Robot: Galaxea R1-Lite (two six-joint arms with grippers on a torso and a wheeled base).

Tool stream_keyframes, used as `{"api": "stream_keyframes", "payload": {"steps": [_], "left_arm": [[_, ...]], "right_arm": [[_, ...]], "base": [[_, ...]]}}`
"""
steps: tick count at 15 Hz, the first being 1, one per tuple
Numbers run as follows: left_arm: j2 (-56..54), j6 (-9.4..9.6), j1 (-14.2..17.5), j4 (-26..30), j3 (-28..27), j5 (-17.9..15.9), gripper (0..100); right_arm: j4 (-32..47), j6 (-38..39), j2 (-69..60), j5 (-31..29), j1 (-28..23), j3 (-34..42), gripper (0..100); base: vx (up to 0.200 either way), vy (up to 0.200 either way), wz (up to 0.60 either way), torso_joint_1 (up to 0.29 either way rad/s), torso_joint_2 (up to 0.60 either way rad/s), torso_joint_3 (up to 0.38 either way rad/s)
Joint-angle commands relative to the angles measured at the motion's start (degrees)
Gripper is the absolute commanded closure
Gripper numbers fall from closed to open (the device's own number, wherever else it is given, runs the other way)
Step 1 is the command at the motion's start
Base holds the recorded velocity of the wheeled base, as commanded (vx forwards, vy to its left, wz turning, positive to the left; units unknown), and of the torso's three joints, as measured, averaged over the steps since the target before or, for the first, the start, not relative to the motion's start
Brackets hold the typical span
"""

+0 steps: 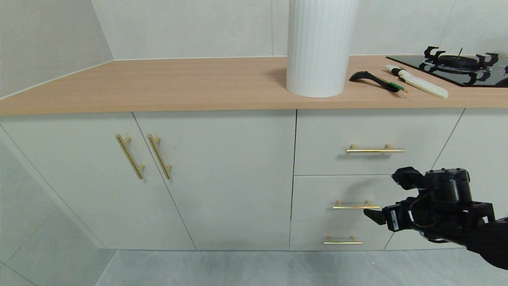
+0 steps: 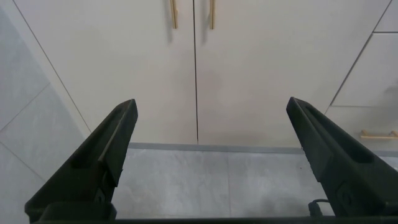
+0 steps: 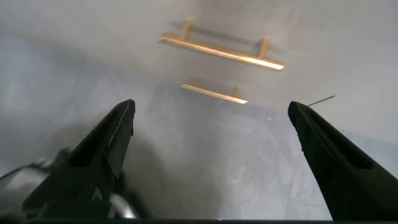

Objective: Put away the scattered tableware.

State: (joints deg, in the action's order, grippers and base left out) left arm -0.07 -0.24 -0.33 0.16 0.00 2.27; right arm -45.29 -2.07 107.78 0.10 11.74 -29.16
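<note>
wooden table (image 1: 158, 83) carries a white ribbed cylinder (image 1: 317, 47). right gripper (image 1: 391, 197), jaws spread, is near the middle drawer handle (image 1: 356, 206). left gripper (image 2: 210, 104), jaws spread, faces the cabinet doors (image 2: 261, 68). white knife (image 1: 418, 82) and black spoon (image 1: 371, 79) lie side by side on the table, beside the cylinder.

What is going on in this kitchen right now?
The robot's right tool, open and empty, is close to the middle brass drawer handle. The left tool, also open, faces the pale cabinet doors. A black ladle and a long white utensil lie untouched on the wooden countertop.
</note>
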Motion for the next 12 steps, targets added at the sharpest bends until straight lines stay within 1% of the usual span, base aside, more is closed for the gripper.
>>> {"api": "stream_keyframes", "payload": {"steps": [1, 3, 5, 7, 9, 12], "left_arm": [[0.07, -0.02, -0.02, 0.02, 0.0, 0.02, 0], [0.07, -0.02, -0.02, -0.07, 0.0, 0.02, 0], [0.07, -0.02, -0.02, 0.02, 0.0, 0.02, 0], [0.07, -0.02, -0.02, -0.07, 0.0, 0.02, 0], [0.07, -0.02, -0.02, 0.02, 0.0, 0.02, 0], [0.07, -0.02, -0.02, 0.02, 0.0, 0.02, 0]], "right_arm": [[-5.86, 0.23, 8.41, -1.94, 0.04, 0.16, 0], [-13.16, 1.9, 13.69, -4.49, 0.04, 0.07, 0], [-20.37, 3.48, 17.64, -5.46, 0.04, -0.2, 0], [-26.69, 3.65, 21.77, -7.39, 0.04, -0.9, 0], [-30.03, 3.65, 24.41, -9.5, 0.04, -2.13, 0], [-30.56, 4.09, 25.99, -9.77, 0.04, -3.97, 0]], "base": [[0.0, 0.0, 0.0, 0.0, 0.0, 0.0], [0.0, 0.0, 0.0, 0.0, 0.0, 0.0], [0.0, 0.0, 0.0, 0.0, 0.0, 0.0], [0.0, 0.0, 0.0, 0.0, 0.0, 0.0], [0.0, 0.0, 0.0, 0.0, 0.0, 0.0], [0.0, 0.0, 0.0, 0.0, 0.0, 0.0]]}}
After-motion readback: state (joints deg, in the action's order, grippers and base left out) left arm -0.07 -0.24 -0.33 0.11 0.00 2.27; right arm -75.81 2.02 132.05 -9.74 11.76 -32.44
